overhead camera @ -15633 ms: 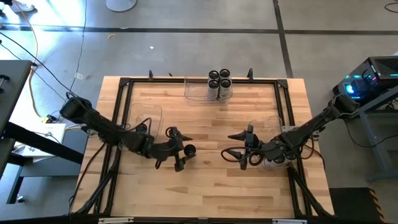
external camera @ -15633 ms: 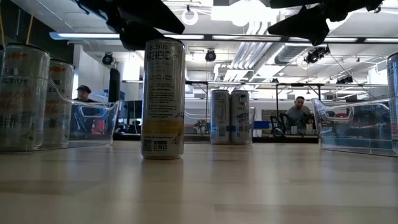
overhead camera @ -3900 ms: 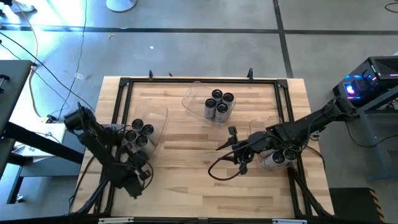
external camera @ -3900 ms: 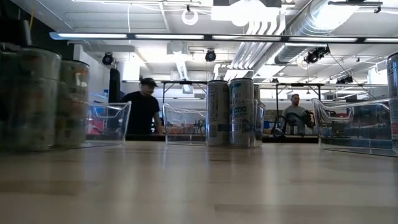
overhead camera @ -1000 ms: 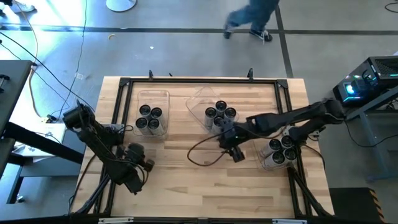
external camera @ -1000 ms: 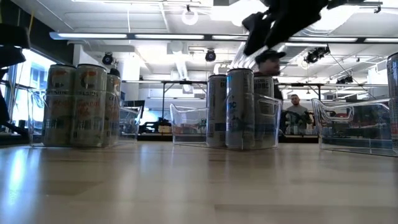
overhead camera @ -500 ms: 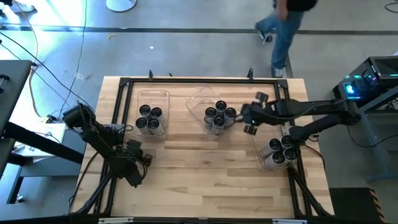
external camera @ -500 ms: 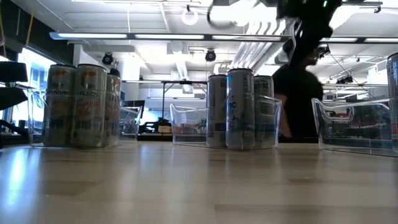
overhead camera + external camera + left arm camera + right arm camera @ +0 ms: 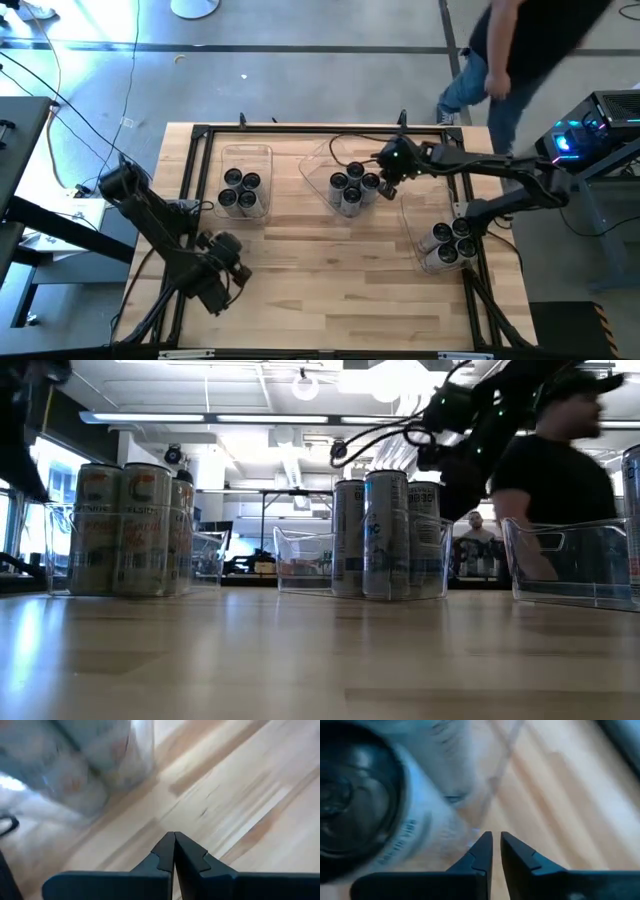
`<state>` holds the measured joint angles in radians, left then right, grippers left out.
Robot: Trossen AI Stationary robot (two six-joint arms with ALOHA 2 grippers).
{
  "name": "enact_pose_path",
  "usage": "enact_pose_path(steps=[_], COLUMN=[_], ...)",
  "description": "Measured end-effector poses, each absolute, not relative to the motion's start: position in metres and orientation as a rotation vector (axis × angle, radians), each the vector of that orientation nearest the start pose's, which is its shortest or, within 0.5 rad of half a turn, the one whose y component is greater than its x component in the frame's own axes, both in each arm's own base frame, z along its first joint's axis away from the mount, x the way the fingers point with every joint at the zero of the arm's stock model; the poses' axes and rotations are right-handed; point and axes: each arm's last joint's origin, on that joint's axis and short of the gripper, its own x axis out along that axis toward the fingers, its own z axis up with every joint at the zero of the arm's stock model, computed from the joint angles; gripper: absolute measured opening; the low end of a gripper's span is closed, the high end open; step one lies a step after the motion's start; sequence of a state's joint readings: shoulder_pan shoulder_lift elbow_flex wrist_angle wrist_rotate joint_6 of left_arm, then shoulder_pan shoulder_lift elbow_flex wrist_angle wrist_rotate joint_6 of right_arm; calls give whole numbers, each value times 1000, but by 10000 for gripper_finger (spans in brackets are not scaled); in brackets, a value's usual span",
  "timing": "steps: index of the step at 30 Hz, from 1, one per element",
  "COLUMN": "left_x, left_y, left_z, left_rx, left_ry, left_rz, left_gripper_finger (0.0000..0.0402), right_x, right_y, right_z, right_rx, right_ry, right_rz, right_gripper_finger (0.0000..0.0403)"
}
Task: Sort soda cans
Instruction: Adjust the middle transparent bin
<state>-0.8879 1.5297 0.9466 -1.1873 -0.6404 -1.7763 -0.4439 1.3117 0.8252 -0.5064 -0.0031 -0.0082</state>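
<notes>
Soda cans (image 9: 350,187): twelve, upright, dark tops, in three groups of four.
Middle bin (image 9: 322,160), clear plastic, far centre of the table (image 9: 330,270): four cans.
Left bin (image 9: 245,153), clear: four cans (image 9: 240,190) at its near end.
Right bin (image 9: 415,210), clear, by the table's right edge: four cans (image 9: 450,240) at its near end.
Right gripper (image 9: 385,178): just right of the middle bin, beside its cans; fingers (image 9: 482,851) nearly together, a thin gap, nothing held.
Left gripper (image 9: 235,275): near-left table corner, fingers (image 9: 165,851) pressed together, empty.
Person (image 9: 520,50): walking past beyond the table's far right.
</notes>
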Motion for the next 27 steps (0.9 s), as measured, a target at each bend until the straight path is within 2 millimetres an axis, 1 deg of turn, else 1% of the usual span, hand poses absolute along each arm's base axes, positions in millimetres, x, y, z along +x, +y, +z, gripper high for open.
enact_pose_path(steps=[5,10,14,21,24,27], left_x=[165,171,172,172,172,172], left_y=[-172,-176,-176,-176,-176,-175], left_z=[217,229,232,232,232,232], left_rx=[-286,-261,-254,-248,-245,-242], left_ry=[781,744,715,707,702,695], left_rz=[764,727,725,726,726,726], left_gripper_finger=[0,0,0,0,0,0], right_x=[234,246,259,286,298,310], right_y=[-106,-96,-83,-62,-55,-47], right_z=[197,182,175,169,162,150], right_rx=[255,354,437,474,501,525], right_ry=[1046,1084,1055,927,884,858], right_rz=[-370,-329,-292,-229,-193,-161], right_gripper_finger=[19,16,16,16,16,16])
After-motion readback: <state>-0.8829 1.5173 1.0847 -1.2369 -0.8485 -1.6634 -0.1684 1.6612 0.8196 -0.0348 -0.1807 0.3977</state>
